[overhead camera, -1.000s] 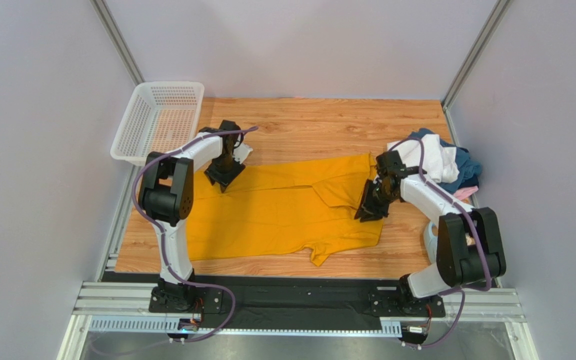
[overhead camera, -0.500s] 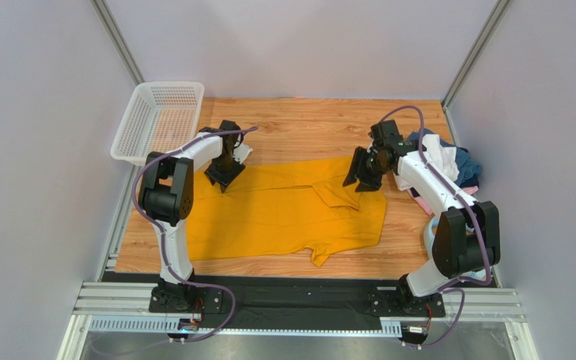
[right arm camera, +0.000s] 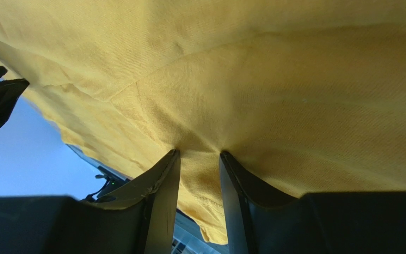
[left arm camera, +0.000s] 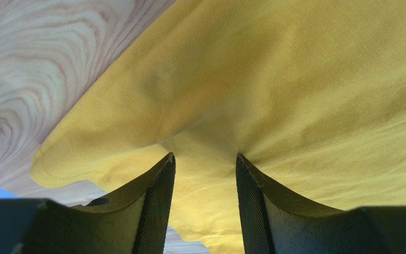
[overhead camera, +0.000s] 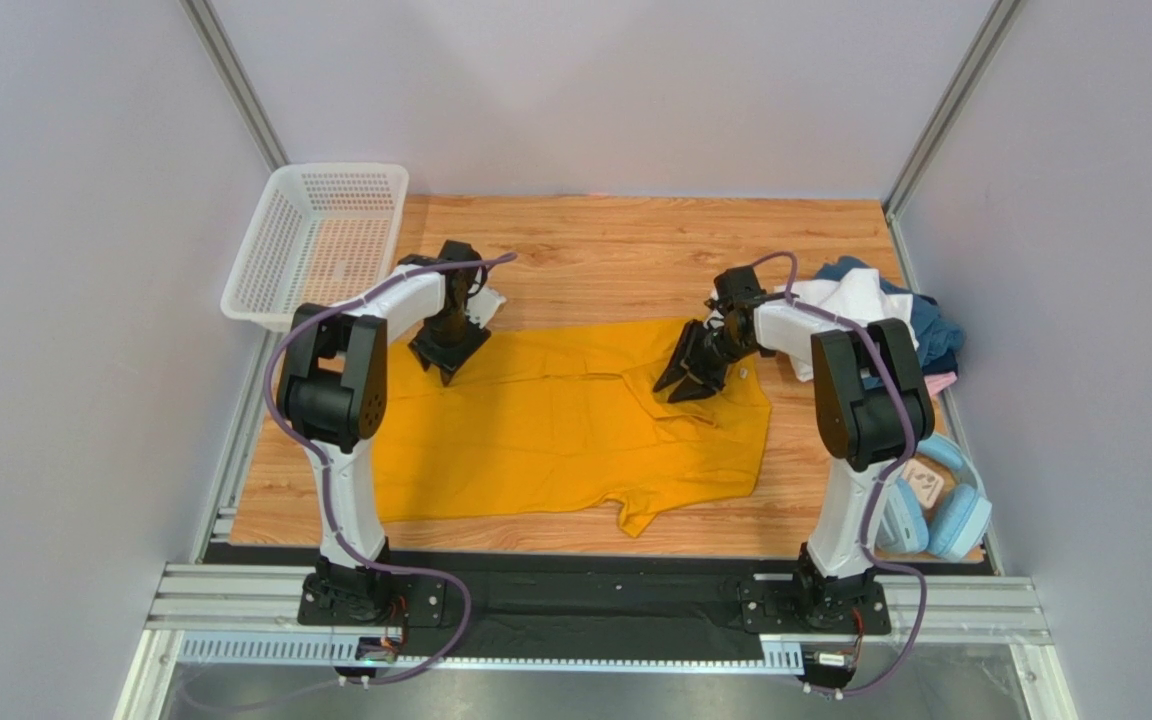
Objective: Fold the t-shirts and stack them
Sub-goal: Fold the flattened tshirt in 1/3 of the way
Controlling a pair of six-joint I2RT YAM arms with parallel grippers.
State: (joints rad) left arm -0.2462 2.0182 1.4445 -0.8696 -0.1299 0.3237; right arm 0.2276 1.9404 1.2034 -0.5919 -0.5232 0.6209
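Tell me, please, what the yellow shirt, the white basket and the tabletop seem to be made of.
The yellow shirt looks like matte woven or knit cotton-type cloth: fine ribbed texture, soft folds, stitched hem. The white basket seems moulded plastic, given its even mesh of holes. The tabletop shows wood grain, possibly laminate.

A yellow shirt (overhead camera: 552, 435) lies spread mid-bench. The left gripper (overhead camera: 444, 357) and right gripper (overhead camera: 683, 378) sit at its far corners. Other shirts (overhead camera: 898, 323) heap at the far-right corner.
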